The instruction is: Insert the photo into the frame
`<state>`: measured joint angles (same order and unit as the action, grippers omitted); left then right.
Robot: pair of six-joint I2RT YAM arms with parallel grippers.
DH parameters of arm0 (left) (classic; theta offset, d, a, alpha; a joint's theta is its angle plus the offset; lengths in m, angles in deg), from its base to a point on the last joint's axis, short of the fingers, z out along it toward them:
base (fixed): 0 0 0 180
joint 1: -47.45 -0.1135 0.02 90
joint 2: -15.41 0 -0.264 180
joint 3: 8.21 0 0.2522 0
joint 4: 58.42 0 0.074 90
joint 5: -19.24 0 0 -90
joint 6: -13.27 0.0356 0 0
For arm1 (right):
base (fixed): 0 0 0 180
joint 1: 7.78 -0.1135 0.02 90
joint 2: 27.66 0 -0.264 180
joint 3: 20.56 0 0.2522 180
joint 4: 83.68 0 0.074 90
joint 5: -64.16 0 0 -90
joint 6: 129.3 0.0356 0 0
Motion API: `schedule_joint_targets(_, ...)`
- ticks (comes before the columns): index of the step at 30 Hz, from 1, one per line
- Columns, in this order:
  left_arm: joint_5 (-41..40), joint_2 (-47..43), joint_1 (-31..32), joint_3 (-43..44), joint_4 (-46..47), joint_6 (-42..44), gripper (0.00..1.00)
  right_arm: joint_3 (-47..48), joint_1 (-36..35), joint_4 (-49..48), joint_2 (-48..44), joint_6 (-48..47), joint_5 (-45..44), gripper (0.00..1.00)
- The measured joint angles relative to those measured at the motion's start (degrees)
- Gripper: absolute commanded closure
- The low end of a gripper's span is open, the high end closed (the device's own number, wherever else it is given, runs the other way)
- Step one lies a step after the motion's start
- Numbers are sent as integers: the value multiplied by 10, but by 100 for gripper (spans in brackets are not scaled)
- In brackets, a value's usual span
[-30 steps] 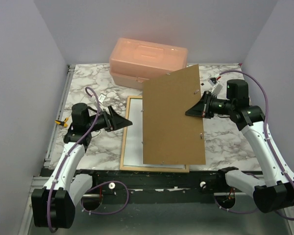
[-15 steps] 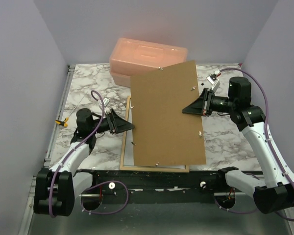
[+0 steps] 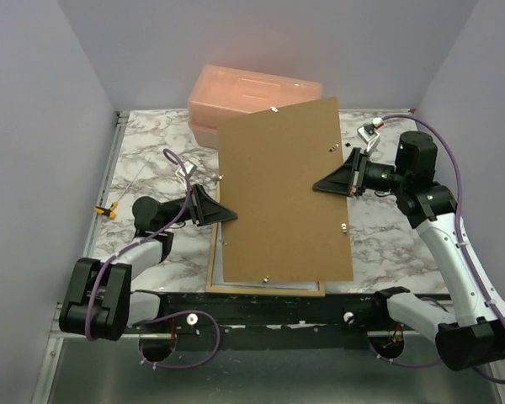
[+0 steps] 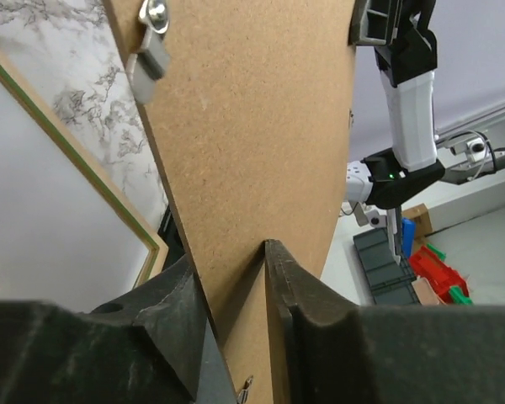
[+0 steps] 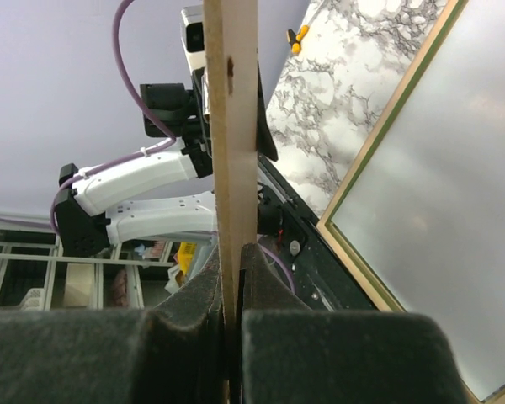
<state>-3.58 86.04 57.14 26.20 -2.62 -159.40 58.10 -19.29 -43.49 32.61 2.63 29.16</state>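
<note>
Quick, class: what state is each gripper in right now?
Left gripper: jaws astride the backing board edge; grip cannot be told.
Right gripper: closed, holding the backing board.

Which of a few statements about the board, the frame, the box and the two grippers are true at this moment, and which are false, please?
1. The right gripper is shut on the board's right edge. True.
2. The board lies flat inside the frame. False: it is held up, tilted, over the frame.
3. The left gripper's fingers sit on either side of the board's left edge. True.
4. The box stands on the frame. False: it stands beyond it, at the back.
</note>
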Motion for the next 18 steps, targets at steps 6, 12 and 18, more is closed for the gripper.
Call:
schedule_joint_targets(6, 4, 42, 1, -2, 99, -84, 100, -11, 6, -17, -4, 0, 6, 100)
schedule_joint_targets(12, 9, 58, 2, -3, 130, -118, 100, -17, 9, -24, -7, -2, 8, 80)
schedule_joint_targets(18, 10, 59, 9, -3, 140, -116, 100, -18, 7, -6, -7, -20, -12, 29)
